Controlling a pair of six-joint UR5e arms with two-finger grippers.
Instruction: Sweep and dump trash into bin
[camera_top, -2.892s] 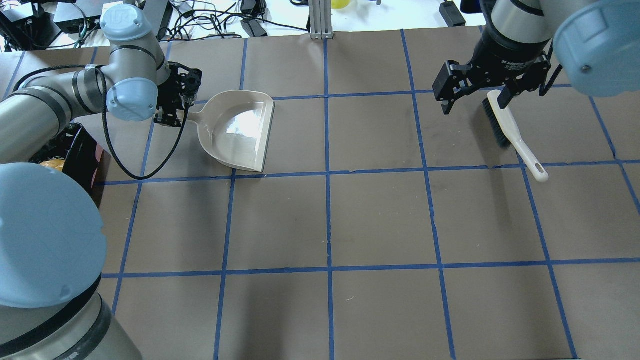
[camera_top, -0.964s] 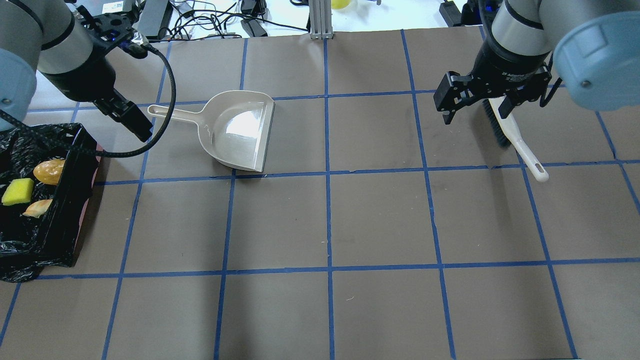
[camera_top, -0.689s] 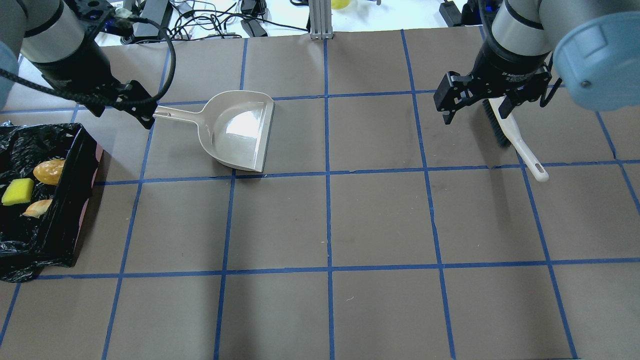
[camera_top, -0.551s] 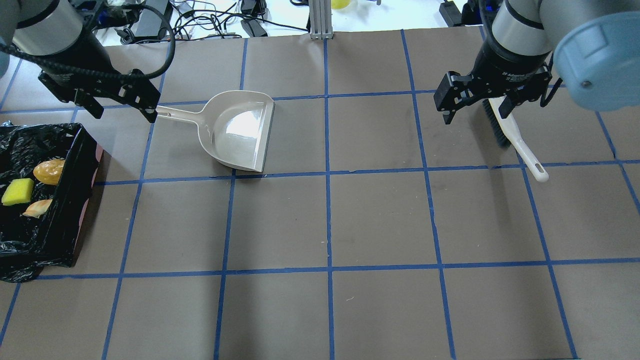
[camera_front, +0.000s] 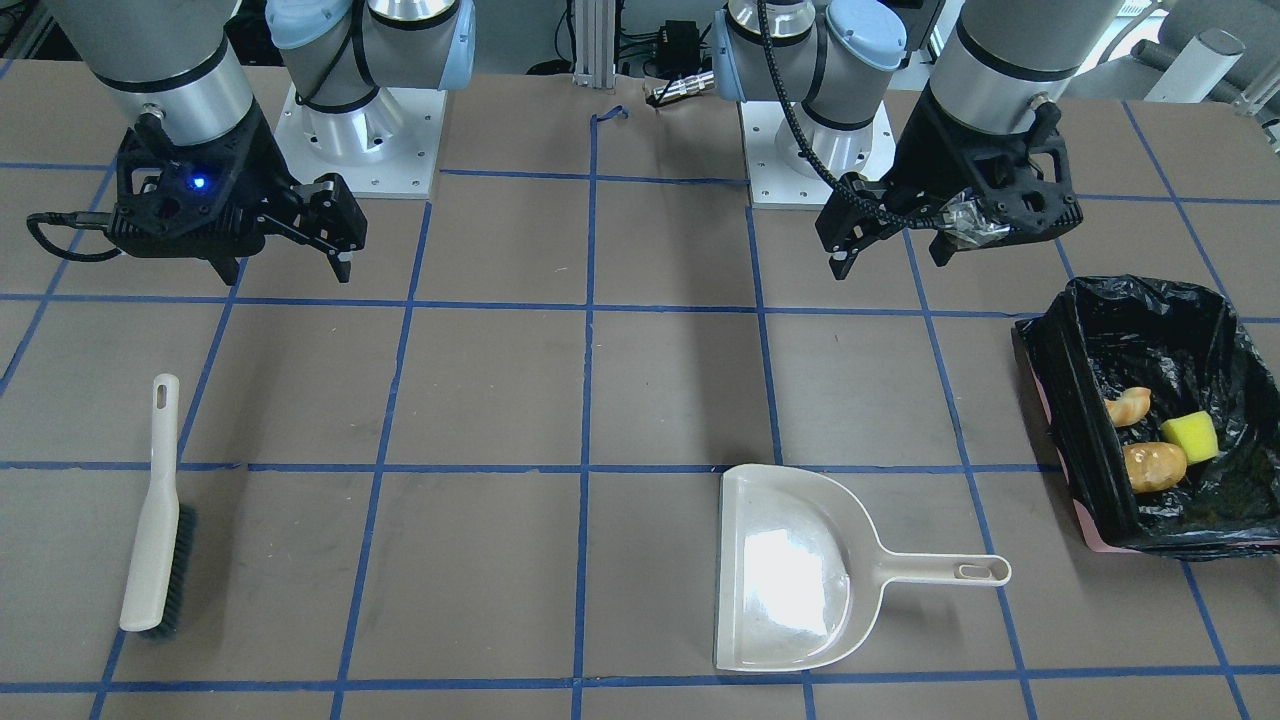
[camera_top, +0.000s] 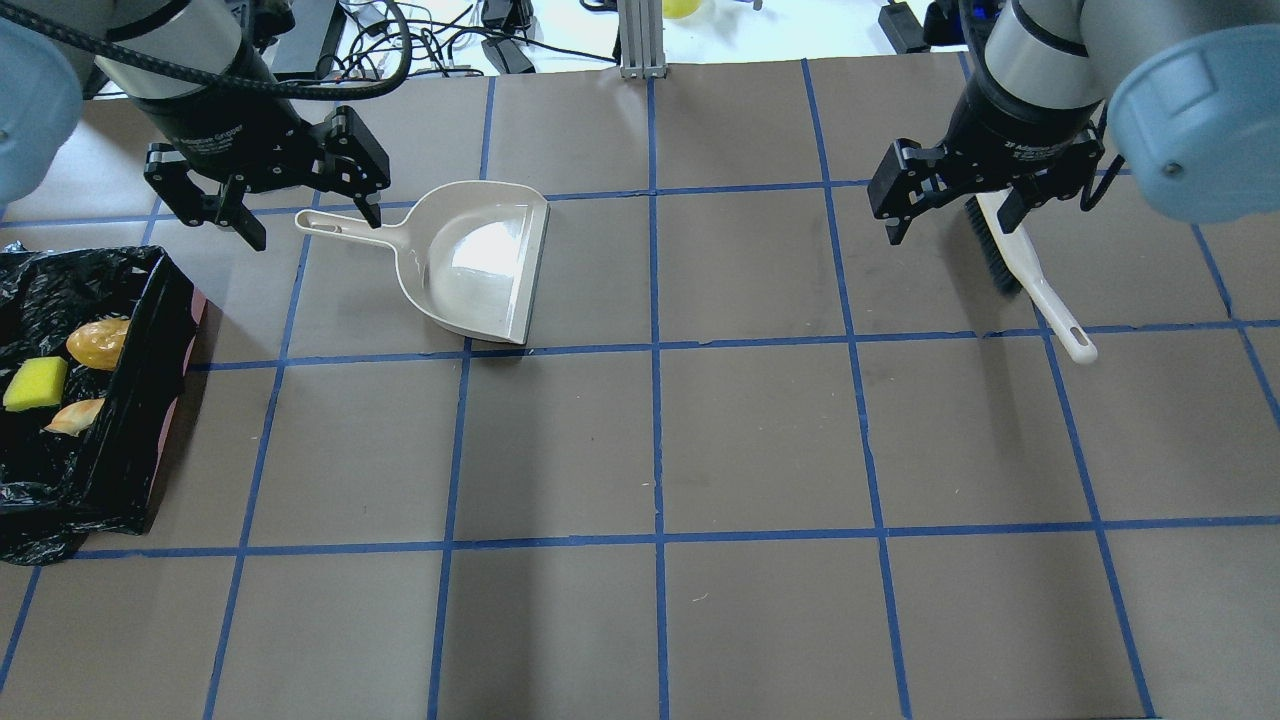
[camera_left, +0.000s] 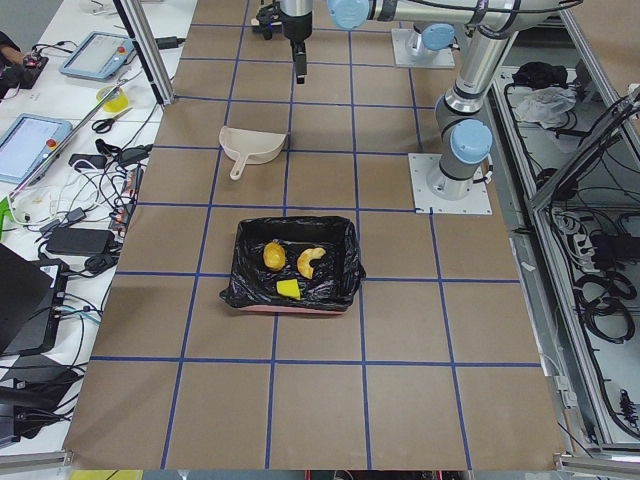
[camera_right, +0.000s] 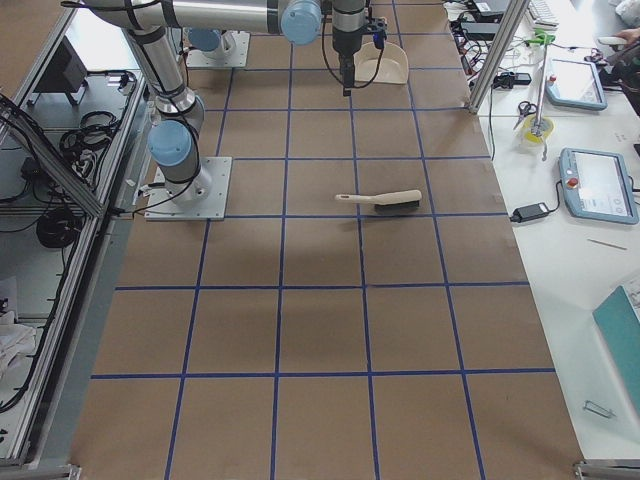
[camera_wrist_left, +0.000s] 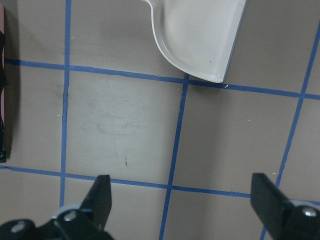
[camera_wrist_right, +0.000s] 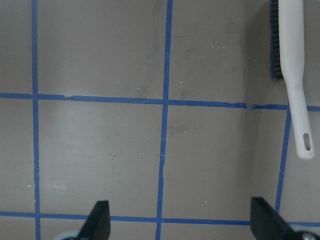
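Note:
The bin (camera_top: 150, 380), lined with a black bag, stands at the table's left edge and holds all the trash: the bread roll (camera_top: 97, 342), the yellow sponge block (camera_top: 35, 384) and the croissant (camera_top: 75, 416). In the front view the bin (camera_front: 1070, 420) is at the right. My left gripper (camera_top: 310, 222) is open and empty, raised over bare table on the near side of the beige dustpan (camera_top: 480, 265). My right gripper (camera_top: 948, 222) is open and empty, raised just left of the brush (camera_top: 1020, 265). The wrist views show wide-apart fingers (camera_wrist_left: 100, 200) (camera_wrist_right: 100, 220).
The dustpan (camera_front: 790, 580) lies flat with nothing in it, its handle pointing toward the bin side. The white-handled brush (camera_front: 155, 520) lies on the table at the far right. Cables and devices lie beyond the table's far edge.
My left gripper has let go of the dustpan handle, swung out past it, then turned and come back to the right, over bare table on the near side of the dustpan. The right gripper has hardly moved.

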